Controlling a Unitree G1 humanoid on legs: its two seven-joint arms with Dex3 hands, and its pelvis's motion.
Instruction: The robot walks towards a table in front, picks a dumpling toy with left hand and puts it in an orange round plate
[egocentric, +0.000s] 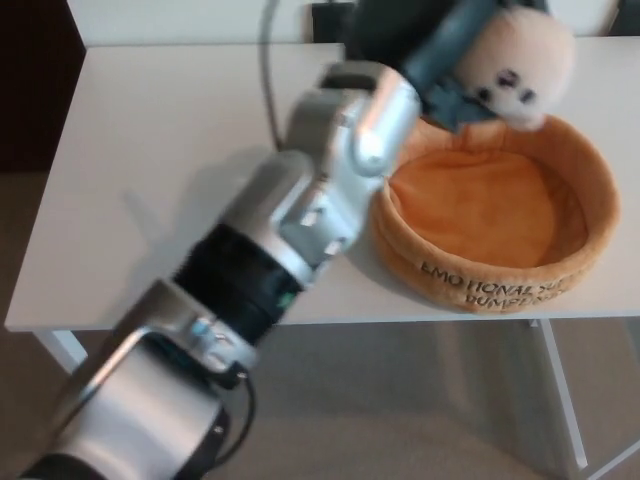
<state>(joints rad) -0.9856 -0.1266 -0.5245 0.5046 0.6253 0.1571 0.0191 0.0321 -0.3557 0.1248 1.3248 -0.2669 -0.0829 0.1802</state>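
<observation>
Closest to me the left arm (290, 240) runs up across the table (150, 150), a smooth silver shell with black joints and a thin cable looping off behind it. Past it sits the plate (490, 270), a soft orange plush ring with padded walls, a flat cloth floor and dark lettering along its front. Above its back rim the left hand (440, 50) has its fingers wrapped tight around the dumpling (515, 60), a round, fuzzy cream toy with small dark eyes, held in the air over the far edge. So the pick looks done and the carry nearly so; what I'd say remains is lowering it and letting go inside the ring. The right hand doesn't show.
</observation>
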